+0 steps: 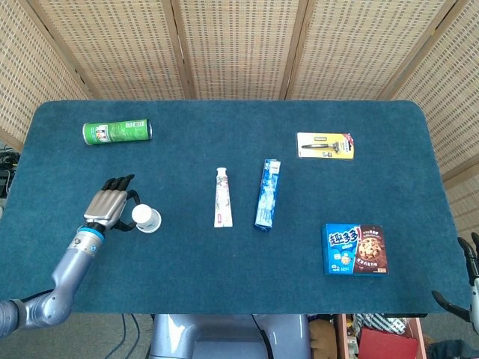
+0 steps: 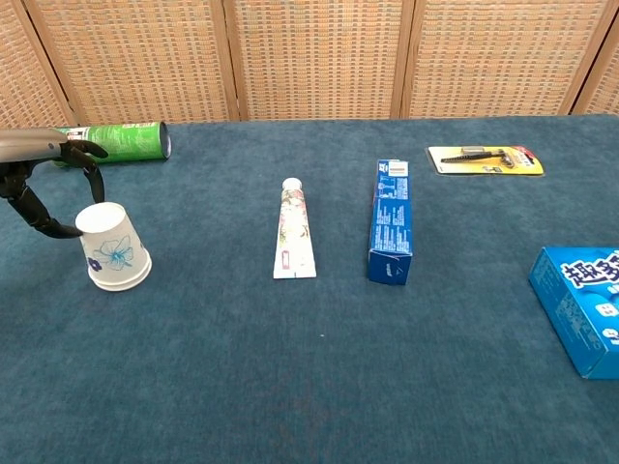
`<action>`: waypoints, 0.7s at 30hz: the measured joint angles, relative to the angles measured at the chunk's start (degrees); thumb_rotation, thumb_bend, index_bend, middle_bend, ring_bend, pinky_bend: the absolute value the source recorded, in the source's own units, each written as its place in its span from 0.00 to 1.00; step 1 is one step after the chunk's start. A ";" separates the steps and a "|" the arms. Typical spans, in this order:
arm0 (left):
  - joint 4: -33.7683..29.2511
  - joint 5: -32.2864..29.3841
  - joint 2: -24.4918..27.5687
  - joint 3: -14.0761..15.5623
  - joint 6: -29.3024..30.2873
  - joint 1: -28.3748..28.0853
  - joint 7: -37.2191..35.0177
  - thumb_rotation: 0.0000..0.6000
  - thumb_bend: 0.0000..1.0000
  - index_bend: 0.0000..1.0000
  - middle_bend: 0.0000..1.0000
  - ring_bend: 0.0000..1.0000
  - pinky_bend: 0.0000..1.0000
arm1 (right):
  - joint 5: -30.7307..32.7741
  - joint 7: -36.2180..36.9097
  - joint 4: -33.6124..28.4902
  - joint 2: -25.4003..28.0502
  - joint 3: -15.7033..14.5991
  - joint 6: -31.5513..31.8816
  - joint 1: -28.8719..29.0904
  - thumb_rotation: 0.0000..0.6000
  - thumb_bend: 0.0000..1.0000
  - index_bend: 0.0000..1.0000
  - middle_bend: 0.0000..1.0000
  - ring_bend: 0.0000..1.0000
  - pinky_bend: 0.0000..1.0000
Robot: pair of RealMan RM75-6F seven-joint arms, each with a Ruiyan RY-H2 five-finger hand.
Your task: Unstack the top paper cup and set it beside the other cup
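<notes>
I see the paper cup [image 2: 117,248] upside down, insides hidden; my left hand [image 1: 109,204] beside it, thumb and fingers closing on it. Right hand [image 1: 471,288] is cut off, grip unclear.

Upside-down white paper cup with blue flower print [image 2: 114,248] sits on the blue felt tabletop [image 1: 224,284], far left. Left robot hand [image 1: 108,203] just left of it. Green cylindrical can [image 1: 117,132] lies behind. Toothpaste tube [image 1: 222,197] and blue carton [image 1: 267,193] side by side at centre; razor pack [image 1: 325,145] back right, blue cookie box [image 1: 355,249] front right.
</notes>
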 measured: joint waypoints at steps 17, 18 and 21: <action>-6.04 3.68 5.88 -2.13 2.30 1.35 -4.91 1.00 0.27 0.44 0.00 0.00 0.00 | -0.19 0.40 -0.16 0.18 -0.09 0.29 -0.15 1.00 0.00 0.00 0.00 0.00 0.00; -6.44 4.18 6.42 -2.46 2.39 1.60 -5.96 1.00 0.27 0.44 0.00 0.00 0.00 | -0.17 0.39 -0.16 0.18 -0.09 0.29 -0.16 1.00 0.00 0.00 0.00 0.00 0.00; -7.77 5.26 8.82 -3.83 2.64 2.46 -9.49 1.00 0.27 0.44 0.00 0.00 0.00 | -0.14 0.39 -0.15 0.18 -0.09 0.27 -0.16 1.00 0.00 0.00 0.00 0.00 0.00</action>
